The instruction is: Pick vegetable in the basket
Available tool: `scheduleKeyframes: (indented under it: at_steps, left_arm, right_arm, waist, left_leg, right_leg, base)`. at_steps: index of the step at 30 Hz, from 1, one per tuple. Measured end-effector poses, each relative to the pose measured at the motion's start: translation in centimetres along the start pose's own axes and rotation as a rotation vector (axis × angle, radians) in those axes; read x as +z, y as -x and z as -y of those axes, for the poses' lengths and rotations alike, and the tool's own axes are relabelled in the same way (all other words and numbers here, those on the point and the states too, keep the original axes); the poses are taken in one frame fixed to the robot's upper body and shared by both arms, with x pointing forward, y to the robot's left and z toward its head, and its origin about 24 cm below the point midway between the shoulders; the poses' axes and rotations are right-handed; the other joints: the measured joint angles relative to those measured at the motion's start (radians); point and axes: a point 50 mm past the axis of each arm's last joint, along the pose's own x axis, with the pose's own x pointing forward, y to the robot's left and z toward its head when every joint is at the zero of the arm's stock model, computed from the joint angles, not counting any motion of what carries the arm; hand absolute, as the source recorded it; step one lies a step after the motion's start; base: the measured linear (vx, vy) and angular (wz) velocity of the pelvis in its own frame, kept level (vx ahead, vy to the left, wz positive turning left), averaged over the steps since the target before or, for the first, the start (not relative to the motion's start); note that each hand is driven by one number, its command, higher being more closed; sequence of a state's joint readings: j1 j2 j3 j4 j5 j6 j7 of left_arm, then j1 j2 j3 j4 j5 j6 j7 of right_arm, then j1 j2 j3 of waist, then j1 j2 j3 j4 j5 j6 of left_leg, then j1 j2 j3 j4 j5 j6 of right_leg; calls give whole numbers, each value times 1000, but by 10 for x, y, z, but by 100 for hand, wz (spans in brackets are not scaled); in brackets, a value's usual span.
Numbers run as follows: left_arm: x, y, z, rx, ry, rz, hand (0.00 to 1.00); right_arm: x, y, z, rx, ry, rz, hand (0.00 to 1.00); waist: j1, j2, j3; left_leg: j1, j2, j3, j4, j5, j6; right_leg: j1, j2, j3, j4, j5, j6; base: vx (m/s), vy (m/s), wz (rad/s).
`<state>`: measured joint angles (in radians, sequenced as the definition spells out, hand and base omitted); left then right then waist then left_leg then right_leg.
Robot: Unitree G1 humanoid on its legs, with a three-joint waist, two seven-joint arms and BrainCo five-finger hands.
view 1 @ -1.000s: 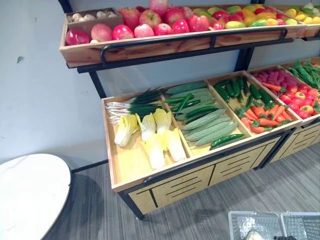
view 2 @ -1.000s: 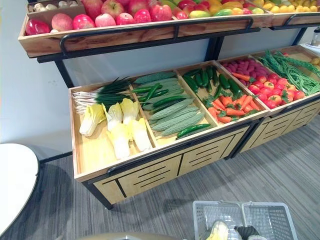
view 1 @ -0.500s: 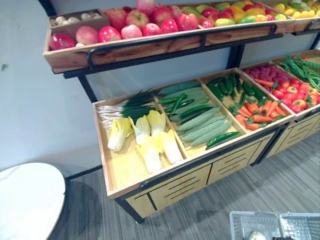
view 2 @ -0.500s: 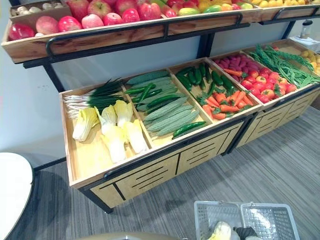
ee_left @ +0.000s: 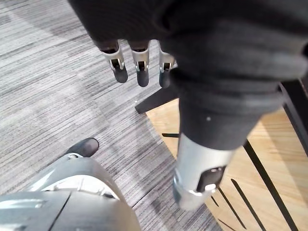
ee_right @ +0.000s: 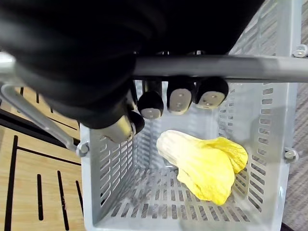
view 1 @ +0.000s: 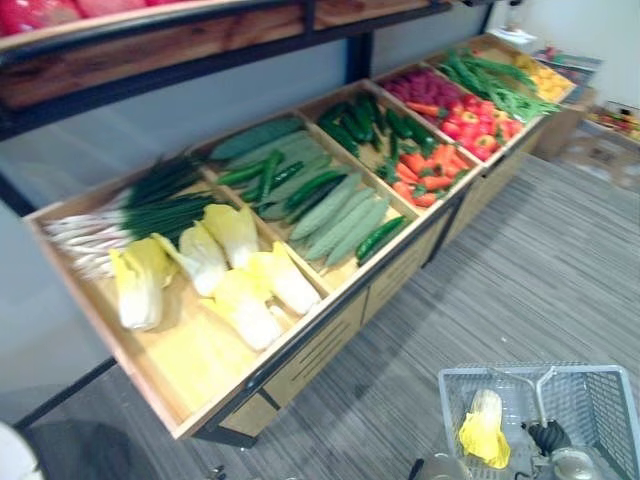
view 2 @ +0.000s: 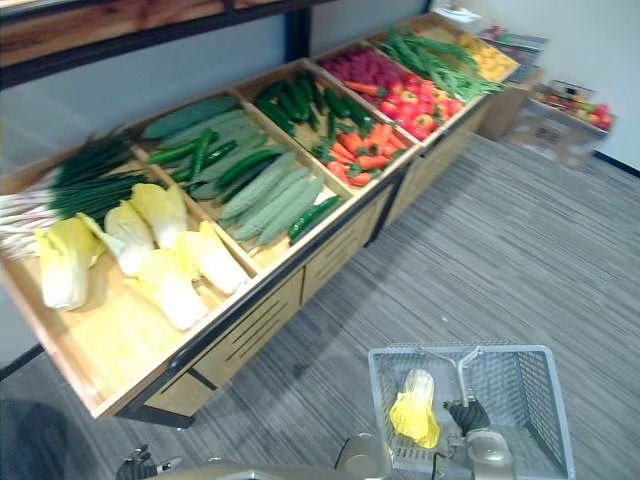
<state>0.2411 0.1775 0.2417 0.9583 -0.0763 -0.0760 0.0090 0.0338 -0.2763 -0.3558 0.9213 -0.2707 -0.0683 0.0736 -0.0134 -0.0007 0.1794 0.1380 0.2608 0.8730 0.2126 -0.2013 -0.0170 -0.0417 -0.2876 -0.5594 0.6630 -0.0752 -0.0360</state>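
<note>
Cabbage, yellow-leaved, in grey mesh basket

Lies on the basket's bottom, close to one wall. Right hand: fingers curled round the basket handle. Left hand: fingers straight, slightly apart, holding nothing, above the striped floor beside the wooden stand. Stand bins hold loose cabbages, cucumbers, carrots

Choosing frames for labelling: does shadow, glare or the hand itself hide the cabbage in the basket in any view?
Right wrist view: the napa cabbage lies evenly lit in the grey basket, no glare; the right hand, curled round the handle, covers none of it. Right eye view: it shows unshadowed beside the handle. Left wrist view: the left hand hangs open over the floor.
</note>
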Motion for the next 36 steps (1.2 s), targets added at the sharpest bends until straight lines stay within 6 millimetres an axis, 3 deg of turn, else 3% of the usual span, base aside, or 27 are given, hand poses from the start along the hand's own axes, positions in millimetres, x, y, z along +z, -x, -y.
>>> scheduleKeyframes:
  at_steps: [3,4,6,8,12,15,18,21,24,26,28,29,30,33,34,36]
  left_arm:
    - [1,0,4,5,25,6,0]
    - [0,0,5,8,38,3,0]
    - [-5,2,17,-17,66,-12,0]
    - [-5,2,23,-31,71,-12,0]
    - [9,-2,30,-64,25,25,0]
    - [16,-4,36,-92,-3,47,0]
    - [19,-4,39,-114,-54,58,0]
    - [9,-1,38,-124,-73,34,0]
    - [-9,6,43,-130,-59,4,0]
    - [-11,7,44,-132,-56,1,0]
    - [-12,8,46,-139,-56,-2,0]
    - [-14,8,47,-141,-57,-7,0]
    - [-14,8,47,-140,-59,-7,0]
    - [-8,6,39,-124,-86,13,0]
    - [-8,5,40,-127,-94,12,0]
    - [-6,4,43,-128,-108,16,0]
  right_arm:
    - [10,-5,-8,32,30,23,100]
    - [10,-5,-9,34,35,31,100]
    - [11,-5,-5,29,48,34,100]
    - [10,-4,-6,36,62,33,100]
    - [5,-1,-11,57,82,32,100]
    - [-5,4,-13,60,77,18,100]
    - [-11,8,-16,64,73,9,100]
    - [-12,8,-16,61,68,-4,100]
    - [7,2,-14,58,72,49,100]
    - [11,1,-14,73,82,71,100]
    - [8,4,-13,85,86,71,100]
    - [3,6,-13,94,95,60,100]
    - [1,6,-14,101,99,54,100]
    - [-18,14,-29,141,93,-11,100]
    - [-22,15,-28,140,94,-23,100]
    - [-32,19,-26,117,87,-56,100]
  waist:
    - [17,-2,-1]
    - [15,-6,-4]
    - [17,20,-6]
    - [13,26,-6]
    - [-13,23,-4]
    - [-18,22,-9]
    - [-20,21,-11]
    - [-14,13,-9]
    - [6,9,-9]
    - [16,12,-10]
    - [15,31,-20]
    - [17,46,-31]
    - [12,60,-43]
    - [11,30,-47]
    - [10,24,-50]
    - [7,39,-48]
  left_leg:
    - [-7,24,120,54,-4,7]
    - [-6,36,152,83,-4,8]
    - [0,53,176,96,-3,6]
    - [5,62,216,104,3,-3]
    - [27,50,218,71,41,-48]
    - [40,29,214,17,73,-62]
    - [35,45,208,38,96,-63]
    - [-13,75,31,164,107,-46]
    - [-64,-71,-383,69,83,-60]
    - [-65,-132,-549,-32,84,-69]
    - [-65,-132,-649,-102,91,-73]
    - [-60,-122,-671,-119,60,-94]
    - [-61,-122,-667,-128,41,-89]
    - [-61,-166,-614,-139,33,-75]
    - [-58,-171,-614,-139,33,-75]
    - [-43,-184,-623,-138,33,-75]
  right_leg:
    - [22,-10,-54,-81,-23,40]
    - [34,13,-73,-156,-48,49]
    - [57,83,-59,-305,-54,48]
    - [66,123,-28,-405,-54,49]
    - [90,172,22,-530,-44,62]
    - [106,190,26,-577,-23,61]
    - [113,207,41,-628,-9,61]
    - [107,214,108,-637,1,56]
    - [32,194,289,-606,13,62]
    - [0,209,385,-614,34,74]
    - [-14,240,441,-631,57,83]
    - [-24,259,466,-652,78,87]
    - [-23,260,468,-673,92,93]
    - [-5,221,458,-764,176,113]
    - [0,216,459,-767,177,114]
    - [13,204,455,-767,180,118]
  base:
    - [-50,-77,-147]
    - [-52,-242,-132]
    - [-60,-220,-135]
    - [-88,-166,-103]
    - [-159,-146,-55]
    - [-164,-76,-8]
    - [-170,-74,-13]
    - [-98,-48,-56]
    - [-83,27,-146]
    - [-65,100,-151]
    - [-29,129,-125]
    - [19,170,-97]
    - [56,205,-76]
    - [65,171,-41]
    - [73,112,-13]
    - [87,86,7]
